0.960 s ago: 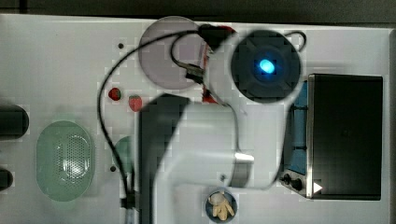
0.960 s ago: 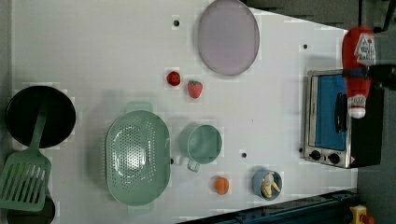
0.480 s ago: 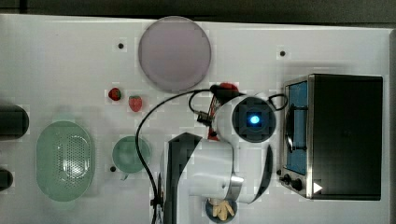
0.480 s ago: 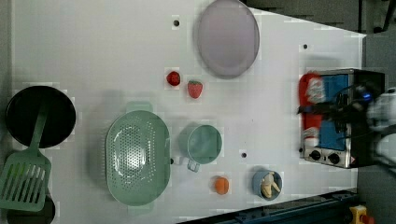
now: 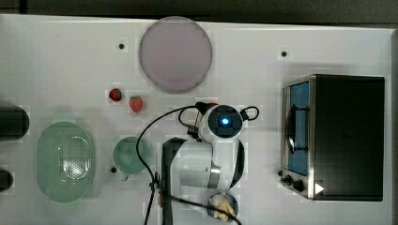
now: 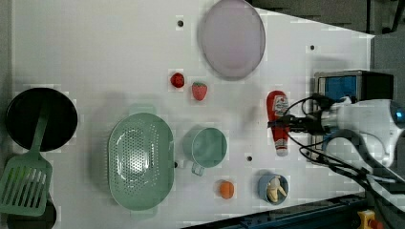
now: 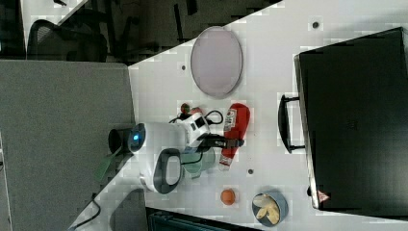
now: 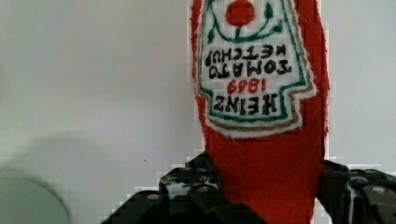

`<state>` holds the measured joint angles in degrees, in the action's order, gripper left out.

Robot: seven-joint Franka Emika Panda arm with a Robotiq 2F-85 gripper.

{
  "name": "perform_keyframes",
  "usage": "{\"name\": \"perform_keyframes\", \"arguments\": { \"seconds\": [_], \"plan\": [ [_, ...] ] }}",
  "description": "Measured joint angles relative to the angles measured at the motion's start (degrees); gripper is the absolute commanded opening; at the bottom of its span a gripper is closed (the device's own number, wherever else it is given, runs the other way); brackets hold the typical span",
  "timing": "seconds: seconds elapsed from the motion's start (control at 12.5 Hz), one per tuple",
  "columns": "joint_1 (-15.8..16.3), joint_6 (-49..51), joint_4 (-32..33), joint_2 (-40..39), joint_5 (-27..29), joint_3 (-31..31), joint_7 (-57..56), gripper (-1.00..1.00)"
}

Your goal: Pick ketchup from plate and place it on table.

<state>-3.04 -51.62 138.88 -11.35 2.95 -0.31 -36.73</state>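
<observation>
The red ketchup (image 6: pixel 278 119) bottle with its white label lies lengthwise over the white table (image 6: pixel 95 47), between the plate and the oven. My gripper (image 6: pixel 279 123) is shut on its middle. In the wrist view the ketchup (image 8: pixel 261 93) stands between the two dark fingers (image 8: pixel 187 186) of the gripper (image 8: pixel 266 186). The right view shows the ketchup (image 7: pixel 234 130) clamped by the gripper (image 7: pixel 231 142). I cannot tell whether the bottle touches the table. The pale lilac plate (image 5: pixel 175 54) sits bare at the far edge.
A black toaster oven (image 5: pixel 340 136) stands close on the top view's right. Two strawberries (image 5: pixel 136 103), a green cup (image 5: pixel 130 154), a mint basket (image 5: pixel 65 161), an orange (image 6: pixel 226 189) and a small blue bowl (image 6: pixel 272 187) lie nearby. A black pan (image 6: pixel 40 119) and green spatula (image 6: pixel 24 183) sit at the left view's left.
The arm has come down from high near the top camera to low over the table. It has carried the ketchup from high up beside the plate to the spot between plate and oven.
</observation>
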Motion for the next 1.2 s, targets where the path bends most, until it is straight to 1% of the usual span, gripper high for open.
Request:
{"name": "perform_keyframes", "arguments": {
  "seconds": [0.24, 0.32, 0.4, 0.56, 0.72, 0.8, 0.96, 1.2],
  "plan": [
    [-0.49, -5.32, 0.0, -5.07, 0.12, 0.61, 0.0, 0.88],
    [-0.5, -6.52, 0.11, -5.73, 0.23, 0.73, 0.0, 1.0],
    [-0.2, -6.41, 0.11, -5.5, 0.52, 0.59, 0.0, 1.0],
    [0.01, -2.83, 0.0, -2.04, 0.61, 0.41, 0.56, 1.0],
    [-0.04, 3.02, -1.01, 4.33, 0.62, 0.37, 3.19, 1.0],
    [0.03, 7.64, -2.8, 8.04, 0.55, 0.31, 5.68, 1.0],
    [-0.23, 19.25, -9.62, 14.08, 0.44, 0.62, 11.61, 1.0],
    [0.19, 33.25, -21.37, 20.76, 0.8, 0.78, 21.07, 1.0]
  ]
}}
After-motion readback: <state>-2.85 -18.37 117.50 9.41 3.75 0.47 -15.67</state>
